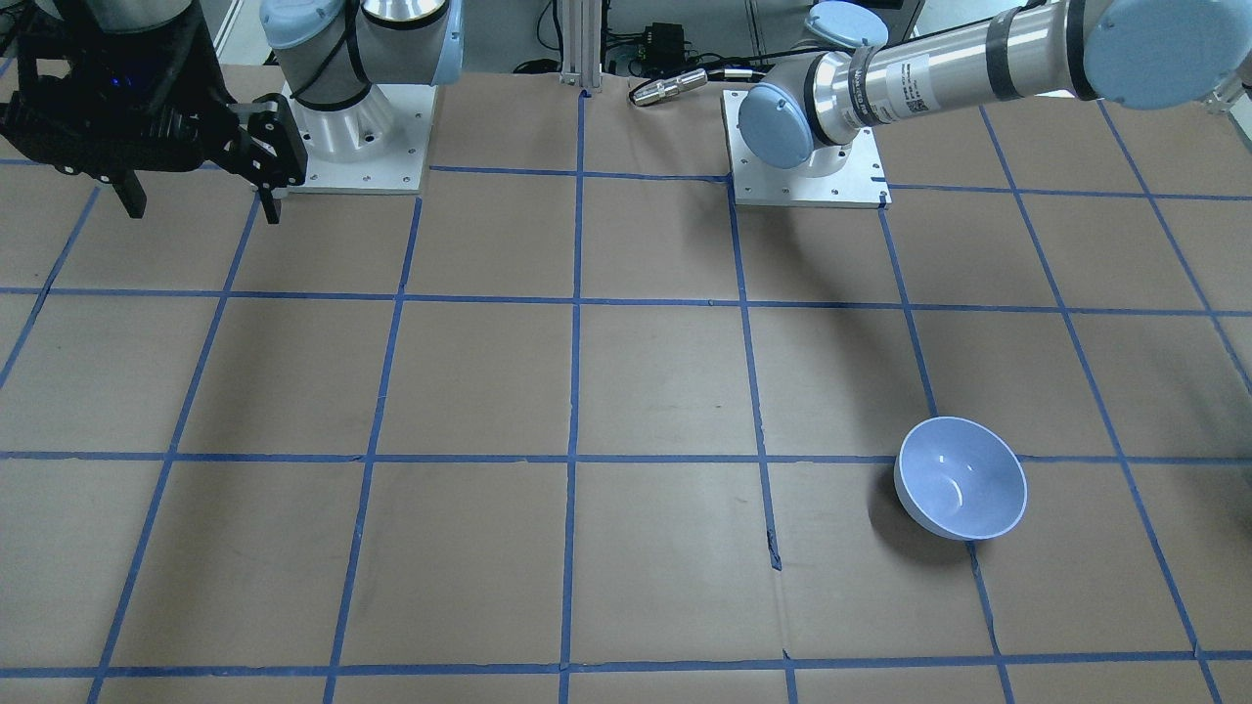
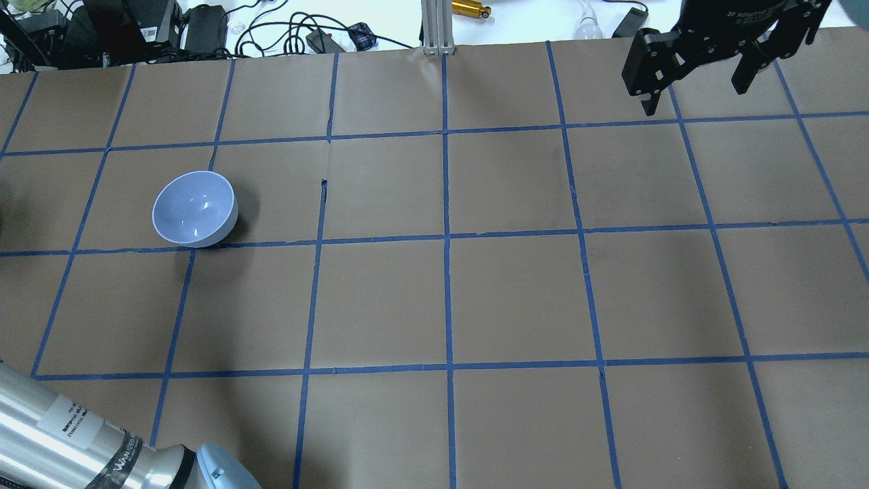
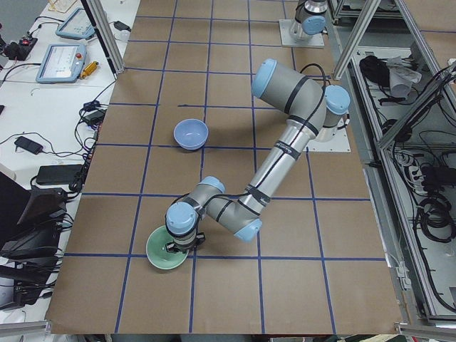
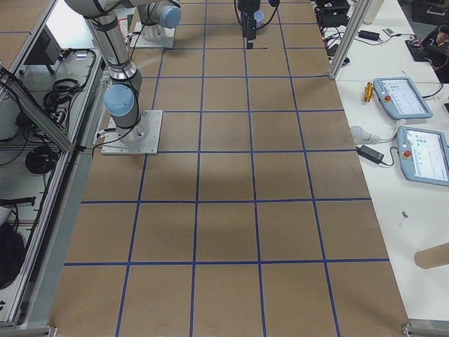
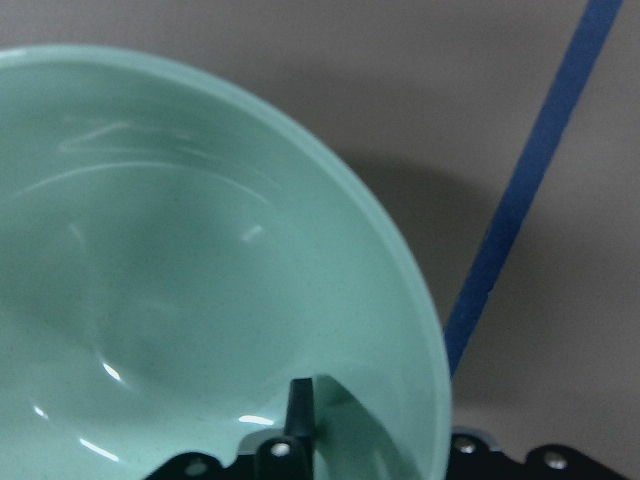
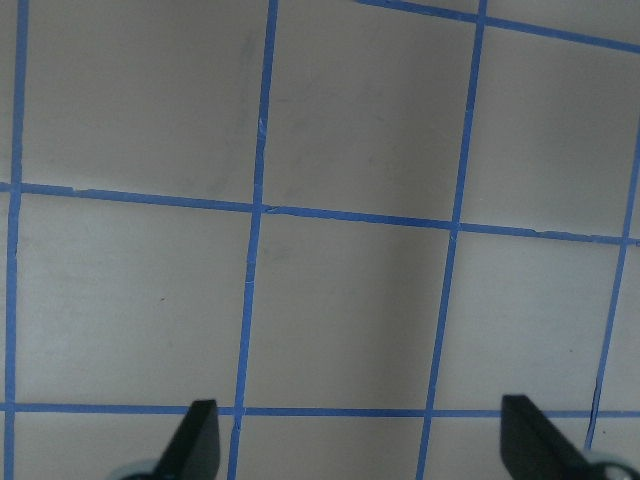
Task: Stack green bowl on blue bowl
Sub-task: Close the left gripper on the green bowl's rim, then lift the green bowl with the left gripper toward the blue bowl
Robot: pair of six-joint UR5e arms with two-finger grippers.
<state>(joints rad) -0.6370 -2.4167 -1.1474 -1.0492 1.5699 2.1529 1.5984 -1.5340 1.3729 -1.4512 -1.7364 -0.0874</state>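
Broad table (image 1: pixel 665 381) in brown paper, squared off by blue tape (image 1: pixel 574 391); on it, two white base plates (image 1: pixel 807 191) under the arms. Reaching long from its base toward the table's end on its own side, the left arm (image 3: pixel 285 153), wrist bent down; held high at the opposite end, the right arm (image 4: pixel 119 102), well apart from both bowls. Next down, the blue bowl (image 2: pixel 195 207): upright on the paper in the left arm's half, on the side away from the robot, mouth up, one edge just over a tape line. Well apart from it, close to the table's left end, the green bowl (image 3: pixel 160 254), lying across a tape line beneath the left wrist; resting on the paper or just off it, cannot tell. Smaller still, the right gripper (image 2: pixel 694 95): hanging above the paper, jaws spread wide. Last, the left gripper (image 3: pixel 184 244): set at the green bowl's rim, jaws narrow across the wall and closing on it; one finger (image 5: pixel 299 400) inside against the glossy green, the other hidden under the rim.
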